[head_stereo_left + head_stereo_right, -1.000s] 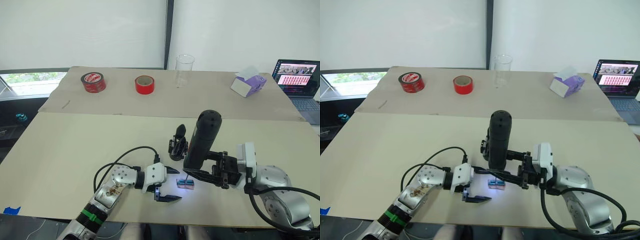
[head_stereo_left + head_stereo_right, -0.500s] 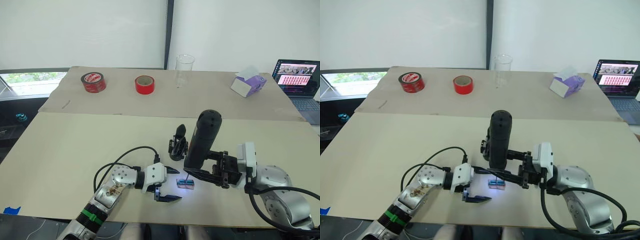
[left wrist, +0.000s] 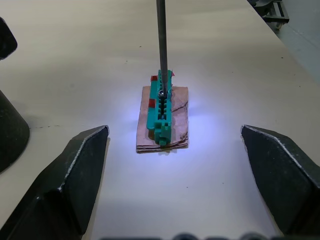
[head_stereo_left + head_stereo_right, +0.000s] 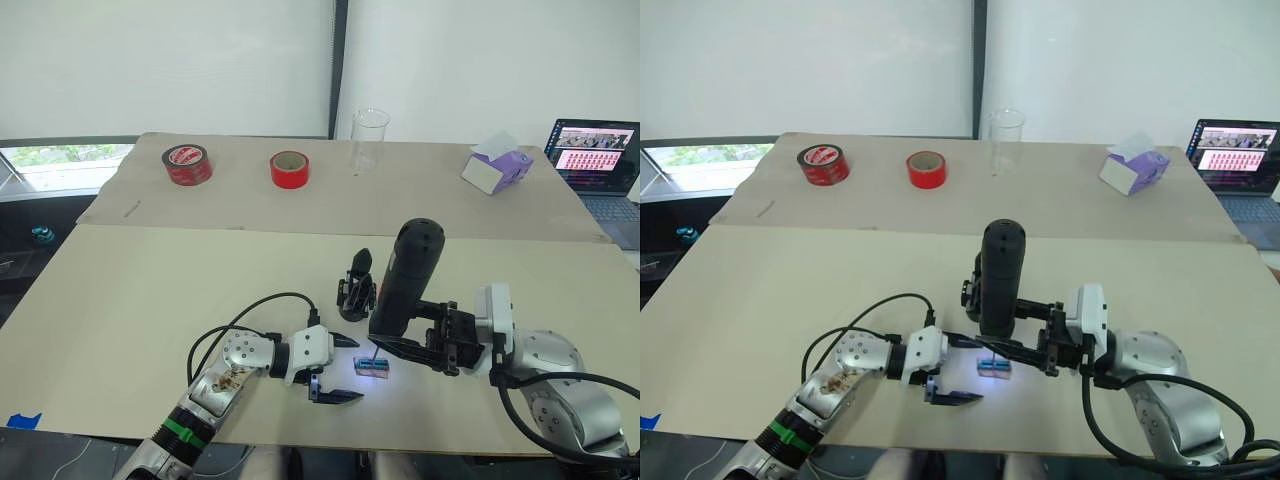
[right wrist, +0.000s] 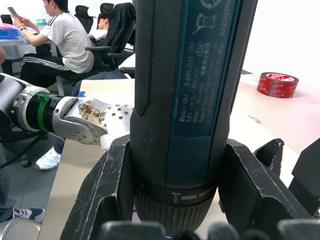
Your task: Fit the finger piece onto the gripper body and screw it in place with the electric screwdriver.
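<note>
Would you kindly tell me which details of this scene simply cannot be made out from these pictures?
- The chunky black gripper body: in the head views, partly hidden behind the thick black electric screwdriver; its screw holes are too small to see.
- The screwdriver's metal bit: cut off by the left wrist view's edge.
- Whether the bit has picked a screw from the green block: unclear.
- Laptop screen: too small to read.
</note>
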Robot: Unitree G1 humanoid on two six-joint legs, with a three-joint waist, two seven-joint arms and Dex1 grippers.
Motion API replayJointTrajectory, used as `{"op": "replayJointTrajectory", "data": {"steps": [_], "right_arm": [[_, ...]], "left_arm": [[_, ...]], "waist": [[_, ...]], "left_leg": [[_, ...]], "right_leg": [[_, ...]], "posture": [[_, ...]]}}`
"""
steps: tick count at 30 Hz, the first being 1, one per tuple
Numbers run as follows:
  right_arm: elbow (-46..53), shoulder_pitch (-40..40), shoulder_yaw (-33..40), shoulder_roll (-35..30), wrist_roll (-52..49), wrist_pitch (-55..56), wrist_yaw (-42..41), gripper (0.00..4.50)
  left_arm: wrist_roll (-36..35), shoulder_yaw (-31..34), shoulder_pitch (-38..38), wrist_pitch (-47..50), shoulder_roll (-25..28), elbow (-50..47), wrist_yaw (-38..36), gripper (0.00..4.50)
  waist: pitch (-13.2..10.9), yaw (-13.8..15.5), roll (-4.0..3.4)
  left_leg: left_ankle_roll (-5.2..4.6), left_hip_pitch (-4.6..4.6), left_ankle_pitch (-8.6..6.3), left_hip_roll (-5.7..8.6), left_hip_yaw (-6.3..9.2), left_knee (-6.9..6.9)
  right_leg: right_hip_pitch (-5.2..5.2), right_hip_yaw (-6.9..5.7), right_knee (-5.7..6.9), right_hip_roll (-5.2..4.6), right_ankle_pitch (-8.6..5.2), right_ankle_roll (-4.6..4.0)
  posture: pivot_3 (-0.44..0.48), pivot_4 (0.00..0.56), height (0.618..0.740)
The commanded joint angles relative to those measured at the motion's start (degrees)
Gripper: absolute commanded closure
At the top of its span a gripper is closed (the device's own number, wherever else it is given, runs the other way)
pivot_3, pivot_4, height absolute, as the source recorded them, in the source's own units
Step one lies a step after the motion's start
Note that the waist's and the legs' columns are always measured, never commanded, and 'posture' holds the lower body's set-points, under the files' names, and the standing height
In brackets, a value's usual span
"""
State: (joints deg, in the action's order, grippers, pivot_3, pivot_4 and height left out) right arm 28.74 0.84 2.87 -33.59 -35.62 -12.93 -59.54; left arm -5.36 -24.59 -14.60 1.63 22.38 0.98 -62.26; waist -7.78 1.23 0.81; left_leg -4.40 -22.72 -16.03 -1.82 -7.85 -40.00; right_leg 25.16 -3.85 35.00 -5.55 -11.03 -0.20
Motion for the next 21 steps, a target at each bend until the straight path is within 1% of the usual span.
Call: {"op": "replayJointTrajectory", "data": {"steps": [1,21], "right_arm": [[1.3,1.1,2.0,-0.3,-1.8,1.0,0.2,2.57],[0.8,1.1,1.2,-0.6,-1.7,0.5,0.3,2.57]], "left_arm": [[1.1,-1.0,0.7,1.0,0.1,1.7,0.7,0.05],[1.1,-0.9,0.8,1.1,0.2,1.7,0.8,0.05]], "waist": [[0.0,0.0,0.00],[0.0,0.0,0.00]], "left_leg": [[0.00,0.00,0.00,0.00,0.00,0.00],[0.00,0.01,0.00,0.00,0.00,0.00]], "right_leg": [[0.00,0.00,0.00,0.00,0.00,0.00],[-0.01,0.00,0.00,0.00,0.00,0.01]], "posture": [[0.000,0.150,0.740],[0.000,0.150,0.740]]}}
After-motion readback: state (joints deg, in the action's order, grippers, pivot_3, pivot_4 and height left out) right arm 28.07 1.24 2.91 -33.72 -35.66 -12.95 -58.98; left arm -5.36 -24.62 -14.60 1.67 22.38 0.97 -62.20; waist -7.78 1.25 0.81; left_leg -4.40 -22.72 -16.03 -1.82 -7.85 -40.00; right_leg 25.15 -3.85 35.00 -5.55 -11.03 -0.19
